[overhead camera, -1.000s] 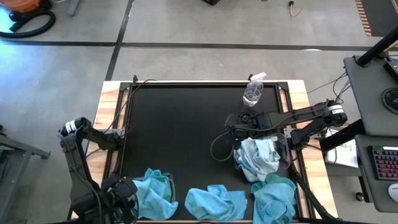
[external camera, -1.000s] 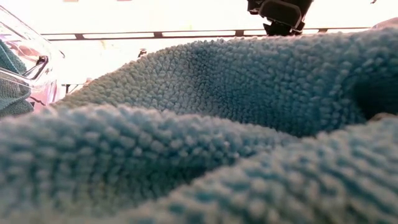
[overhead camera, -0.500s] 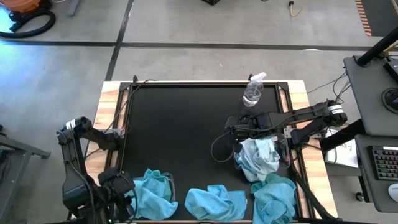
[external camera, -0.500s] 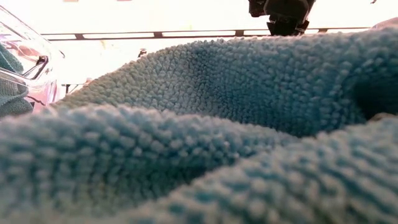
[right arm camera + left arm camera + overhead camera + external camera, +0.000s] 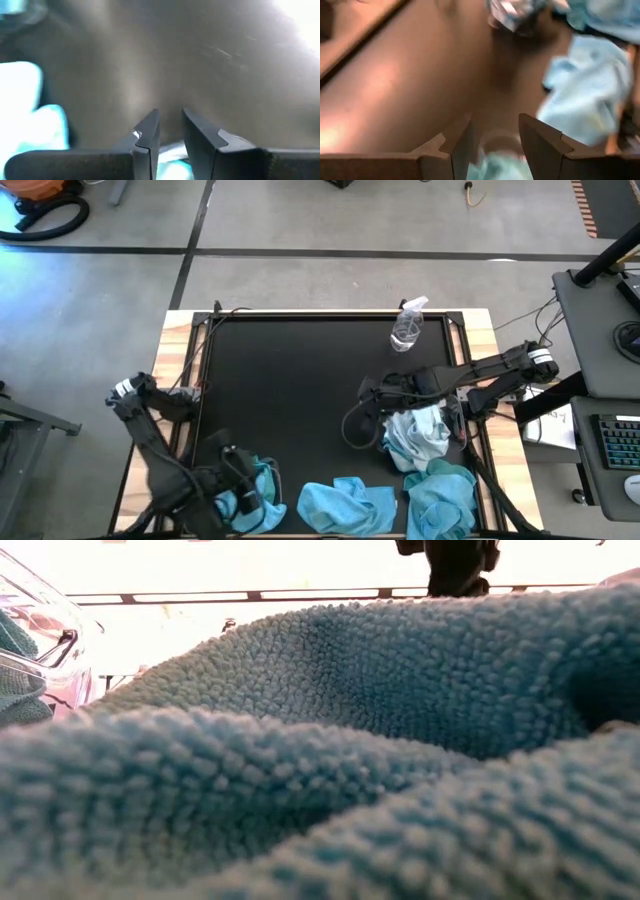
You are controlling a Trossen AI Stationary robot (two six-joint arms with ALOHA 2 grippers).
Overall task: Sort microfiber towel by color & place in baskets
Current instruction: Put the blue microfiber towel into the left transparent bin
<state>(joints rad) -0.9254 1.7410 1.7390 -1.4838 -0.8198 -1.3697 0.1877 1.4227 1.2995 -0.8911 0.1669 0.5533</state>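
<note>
Black counter: turquoise towels bunched along its near edge, left hand just above the leftmost one, fingers apart, nothing gripped. Right hand holds nothing, beside the pale towel; spray bottle beyond.

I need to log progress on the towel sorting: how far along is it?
Done: a pale towel and a turquoise one sit in the right-side bins, whose walls barely show. In hand: the left tool hovers open above another turquoise towel; the right tool is beside the pale towel. Left: the middle turquoise towel lies loose.
</note>
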